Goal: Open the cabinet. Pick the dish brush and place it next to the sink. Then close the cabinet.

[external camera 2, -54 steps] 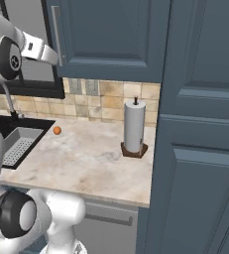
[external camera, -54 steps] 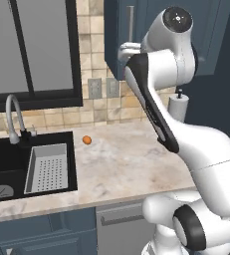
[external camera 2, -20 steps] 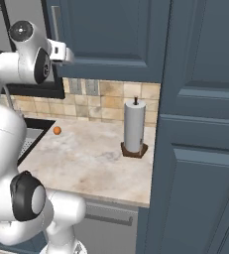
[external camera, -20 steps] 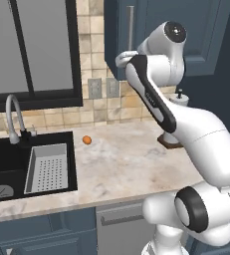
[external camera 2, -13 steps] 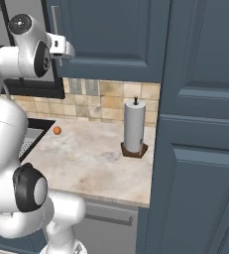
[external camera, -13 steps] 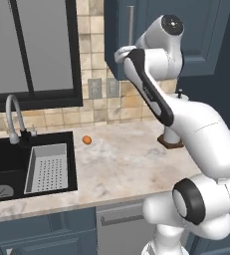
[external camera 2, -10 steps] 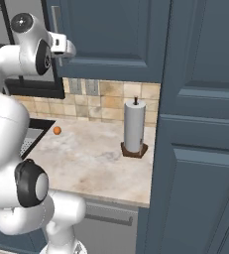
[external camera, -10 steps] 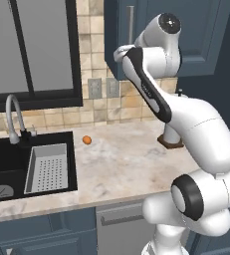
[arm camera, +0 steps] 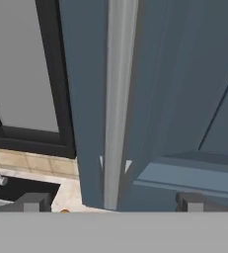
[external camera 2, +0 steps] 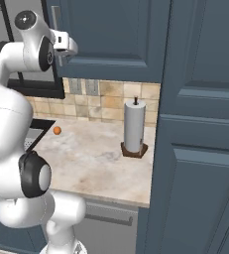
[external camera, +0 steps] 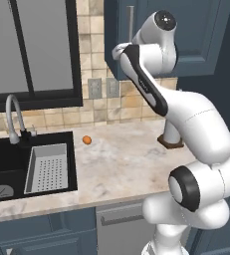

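While the cabinet [external camera: 186, 35] on the wall is shut, its long silver handle [arm camera: 116, 99] is the only sensible place to take hold, and the claw [arm camera: 110, 201] has its two fingertips spread wide with the bar running straight up between them in the hand view. Nothing is held; I'd say the fingers stand either side of the bar's lower end without pinching it. The handle looks like stiff smooth metal, so it could slip under a loose pinch, and a firm squeeze low on the bar seems right. The door itself is a rigid panelled slab on hinges; it should swing rather than lift, so the pull probably wants to follow an arc outward.

The dish brush must be behind that door, as far as I can judge; a slim stick with a small head would be light and easy to knock over.

Down on the counter [external camera: 131, 159], the sink [external camera: 7, 164] sits at the far left with its grey strainer tray [external camera: 48, 168], a small orange ball [external camera: 87, 140] lies just right of it, and a paper towel roll [external camera 2: 134, 126] stands well to the right.
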Robot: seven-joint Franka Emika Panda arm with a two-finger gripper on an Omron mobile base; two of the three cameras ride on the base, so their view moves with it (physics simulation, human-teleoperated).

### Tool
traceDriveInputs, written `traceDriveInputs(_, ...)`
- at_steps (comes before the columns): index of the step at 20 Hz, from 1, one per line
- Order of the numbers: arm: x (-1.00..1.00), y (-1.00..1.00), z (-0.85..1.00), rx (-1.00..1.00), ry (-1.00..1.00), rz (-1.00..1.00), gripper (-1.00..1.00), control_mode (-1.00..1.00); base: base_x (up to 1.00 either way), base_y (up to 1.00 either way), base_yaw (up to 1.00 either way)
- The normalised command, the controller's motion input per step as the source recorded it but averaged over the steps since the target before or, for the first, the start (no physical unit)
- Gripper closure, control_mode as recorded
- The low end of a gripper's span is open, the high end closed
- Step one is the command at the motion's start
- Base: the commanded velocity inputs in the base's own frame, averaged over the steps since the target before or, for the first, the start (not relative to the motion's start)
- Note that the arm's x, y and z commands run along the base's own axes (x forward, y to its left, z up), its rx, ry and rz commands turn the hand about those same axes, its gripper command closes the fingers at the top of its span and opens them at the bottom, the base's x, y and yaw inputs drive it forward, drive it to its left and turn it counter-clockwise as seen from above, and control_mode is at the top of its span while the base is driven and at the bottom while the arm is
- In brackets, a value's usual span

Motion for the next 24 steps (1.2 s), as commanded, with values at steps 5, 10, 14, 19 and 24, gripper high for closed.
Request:
traceDriveInputs(5,0.05,0.0,0.0,0.0,0.0,0.0,-1.0,-1.0,0.0,0.0,0.0)
traceDriveInputs(10,0.01,0.0,0.0,0.0,0.0,0.0,-1.0,-1.0,0.0,0.0,0.0)
traceDriveInputs(14,0.01,0.0,0.0,0.0,-0.03,0.0,-1.0,-1.0,0.0,0.0,0.0)
traceDriveInputs(19,0.07,0.0,-0.03,0.0,-0.1,0.0,-1.0,-1.0,0.0,0.0,0.0)
traceDriveInputs(24,0.21,0.0,-0.01,0.0,-0.13,0.0,-1.0,-1.0,0.0,0.0,0.0)
